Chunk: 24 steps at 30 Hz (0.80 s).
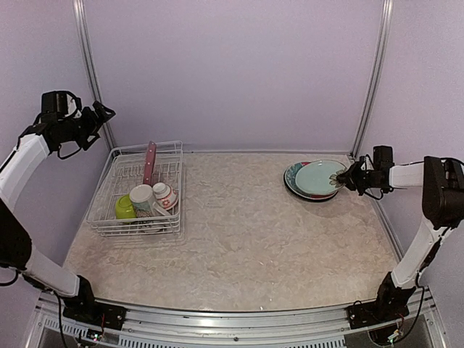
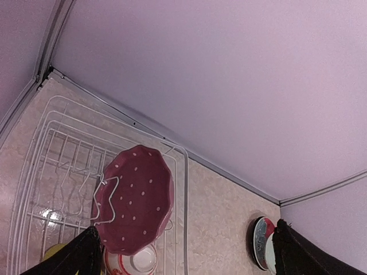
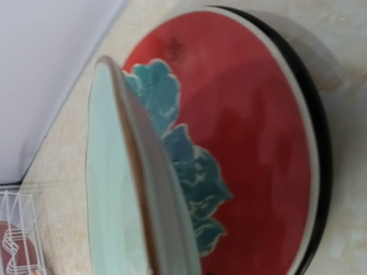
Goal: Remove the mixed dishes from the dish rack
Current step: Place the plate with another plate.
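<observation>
Right gripper (image 1: 342,177) clamps pale teal plate (image 1: 319,177) over red flower plate (image 3: 252,132) and black plate (image 3: 321,143), well right of dish rack (image 1: 99,192) | left gripper (image 1: 105,116) open, raised left of rack | left in rack: pink polka-dot plate (image 2: 137,197), mug (image 1: 142,197), lime-green bowl (image 1: 125,208), white-and-red bowl (image 1: 165,194)

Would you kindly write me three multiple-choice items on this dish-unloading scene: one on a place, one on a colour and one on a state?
1. Where is the pink dotted plate?
A. upright in the rack
B. flat on the table
C. on top of the mug

2. What lies directly beneath the teal plate?
A. a grey plate
B. a red plate with a blue-green flower
C. a green bowl

3. How is the left gripper?
A. shut on a bowl
B. shut on a mug
C. open and empty

Answers:
1 A: it stands on edge between the rack's wires.
2 B: the right wrist view shows the red face just below the teal rim.
3 C: its fingers are spread wide with nothing between them.
</observation>
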Tool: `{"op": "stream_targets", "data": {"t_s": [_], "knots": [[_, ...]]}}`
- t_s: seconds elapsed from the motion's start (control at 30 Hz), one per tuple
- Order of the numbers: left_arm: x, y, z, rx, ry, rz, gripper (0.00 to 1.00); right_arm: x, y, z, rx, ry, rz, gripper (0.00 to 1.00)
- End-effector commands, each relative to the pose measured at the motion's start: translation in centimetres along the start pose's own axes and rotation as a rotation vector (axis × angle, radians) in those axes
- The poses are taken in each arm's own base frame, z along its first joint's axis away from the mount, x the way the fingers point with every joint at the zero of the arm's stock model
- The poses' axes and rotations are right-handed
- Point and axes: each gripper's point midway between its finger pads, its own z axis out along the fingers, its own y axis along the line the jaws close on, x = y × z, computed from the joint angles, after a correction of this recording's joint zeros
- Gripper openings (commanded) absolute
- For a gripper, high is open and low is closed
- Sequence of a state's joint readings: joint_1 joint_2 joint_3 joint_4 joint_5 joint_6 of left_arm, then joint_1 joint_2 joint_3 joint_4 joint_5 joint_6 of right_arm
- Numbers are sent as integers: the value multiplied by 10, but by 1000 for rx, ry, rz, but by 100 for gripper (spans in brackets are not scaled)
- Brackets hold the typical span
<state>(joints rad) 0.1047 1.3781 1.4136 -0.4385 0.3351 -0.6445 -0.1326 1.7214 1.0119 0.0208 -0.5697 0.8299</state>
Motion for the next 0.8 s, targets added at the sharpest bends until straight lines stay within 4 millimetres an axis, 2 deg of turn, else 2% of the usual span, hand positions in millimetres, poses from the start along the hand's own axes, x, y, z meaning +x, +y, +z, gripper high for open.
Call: {"op": "stream_targets", "data": {"t_s": [0.0, 0.37, 0.7, 0.77], "knots": [[4, -2, 4, 45, 29, -29, 99, -29, 34, 4, -121, -42, -83, 0], [8, 3, 13, 40, 58, -33, 99, -34, 19, 29, -114, -9, -84, 0], [11, 2, 18, 51, 84, -34, 99, -38, 14, 48, -130, 18, -77, 7], [11, 3, 18, 46, 83, -37, 99, -38, 12, 49, -125, 14, -75, 11]]}}
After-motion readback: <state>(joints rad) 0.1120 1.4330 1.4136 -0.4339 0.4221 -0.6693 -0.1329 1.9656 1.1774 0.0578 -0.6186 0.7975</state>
